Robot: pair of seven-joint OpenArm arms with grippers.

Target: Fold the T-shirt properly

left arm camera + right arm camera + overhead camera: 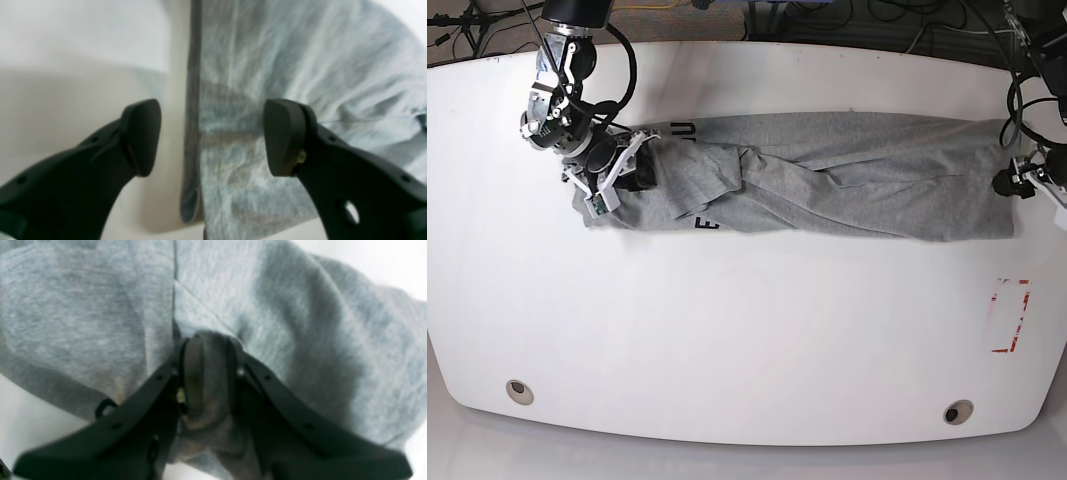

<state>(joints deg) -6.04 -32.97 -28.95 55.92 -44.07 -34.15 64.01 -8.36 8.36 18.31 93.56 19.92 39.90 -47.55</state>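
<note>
— White table (747, 340), and what lies on it?
— The T-shirt (847, 175), bunched in a long band across the far half, black letters showing near its left end.
— The grippers?
— Right gripper (210, 373) pinches a fold of grey cloth. Left gripper (211, 136) hangs spread wide over the shirt's edge, holding nothing.
</note>
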